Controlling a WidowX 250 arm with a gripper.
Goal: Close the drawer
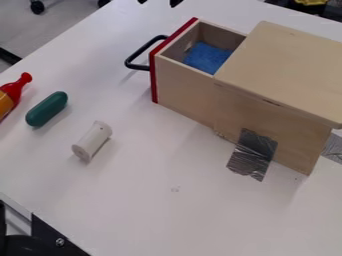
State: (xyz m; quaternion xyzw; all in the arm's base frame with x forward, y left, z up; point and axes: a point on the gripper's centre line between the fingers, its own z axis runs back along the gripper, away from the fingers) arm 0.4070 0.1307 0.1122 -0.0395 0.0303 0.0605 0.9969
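- Nearest, at the lower left corner, a black bracket (57,239) with a bolt stands by the edge of the white desk (167,220).
- Silver tape (252,152) runs from the lower side of the wooden cabinet (287,62) onto the desk; more tape (333,148) shows at the right edge.
- A white cylinder (92,140) lies on its side, left of the cabinet and apart from it.
- Just beyond it lies a dark green capsule shape (47,109), near a red and orange bottle (15,89) cut by the left edge.
- The drawer (182,86) stands open, its red-edged front to the left with a black handle (141,50); a blue piece (208,57) lies inside.
- Beyond the drawer, at the top edge, the tool (159,2) has its two black tips spread apart, nothing held between them.
- Farthest, dark casters (37,6) rest on the grey floor (57,30).
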